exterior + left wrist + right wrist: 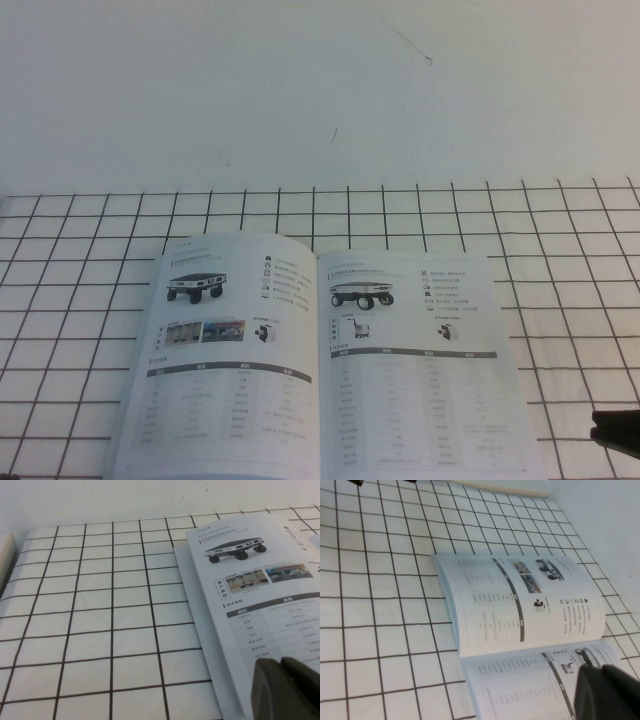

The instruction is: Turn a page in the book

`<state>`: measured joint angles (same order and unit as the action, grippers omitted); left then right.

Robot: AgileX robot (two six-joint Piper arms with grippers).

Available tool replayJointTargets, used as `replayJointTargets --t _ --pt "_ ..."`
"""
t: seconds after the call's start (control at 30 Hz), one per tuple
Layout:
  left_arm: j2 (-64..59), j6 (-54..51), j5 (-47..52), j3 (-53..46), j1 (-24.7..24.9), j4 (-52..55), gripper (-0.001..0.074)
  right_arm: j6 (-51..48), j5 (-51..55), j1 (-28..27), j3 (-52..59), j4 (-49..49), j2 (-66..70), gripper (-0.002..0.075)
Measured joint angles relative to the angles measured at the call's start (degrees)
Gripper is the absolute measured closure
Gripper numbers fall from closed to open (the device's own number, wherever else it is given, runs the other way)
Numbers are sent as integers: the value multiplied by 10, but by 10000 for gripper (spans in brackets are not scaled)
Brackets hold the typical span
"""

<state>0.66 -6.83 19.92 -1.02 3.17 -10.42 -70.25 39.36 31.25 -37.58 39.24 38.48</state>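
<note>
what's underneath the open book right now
The book lies open on the black-gridded white table; the surface directly beneath is covered. Left gripper hovers by its left page, right gripper sits off its right edge.

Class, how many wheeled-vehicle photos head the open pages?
2: one tops the book's left page, one its right page. Right hand sits right of the book; left hand off its left side.

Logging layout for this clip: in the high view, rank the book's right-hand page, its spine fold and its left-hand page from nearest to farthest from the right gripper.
From the right gripper, at the table's right edge:
1. Right-hand page, nearest.
2. Spine fold, the book's middle.
3. Left-hand page, farthest.
Left gripper shows in both wrist views.
</note>
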Motion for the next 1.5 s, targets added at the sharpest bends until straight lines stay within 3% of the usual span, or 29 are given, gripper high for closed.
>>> replayJointTargets --t 0.2,0.47,0.57,0.67,0.8,0.97,1.5 --pt "0 0 0 0 -2 0 738 0 -5 -33 47 19 -56 728" --pt "0 0 0 0 -2 -1 738 79 -97 -189 160 -2 -258 728" --pt "0 0 0 0 -2 -1 738 186 -133 -214 205 -82 -341 728" --pt "0 0 0 0 -2 -1 738 369 -147 -241 249 -215 -386 728" --pt "0 0 0 0 -2 -1 738 589 -149 -283 316 -381 -392 728" --pt "0 0 0 0 -2 -1 738 772 -178 -313 386 -513 -392 728" --pt "0 0 0 0 -2 -3 738 767 -165 -314 390 -541 -392 728"
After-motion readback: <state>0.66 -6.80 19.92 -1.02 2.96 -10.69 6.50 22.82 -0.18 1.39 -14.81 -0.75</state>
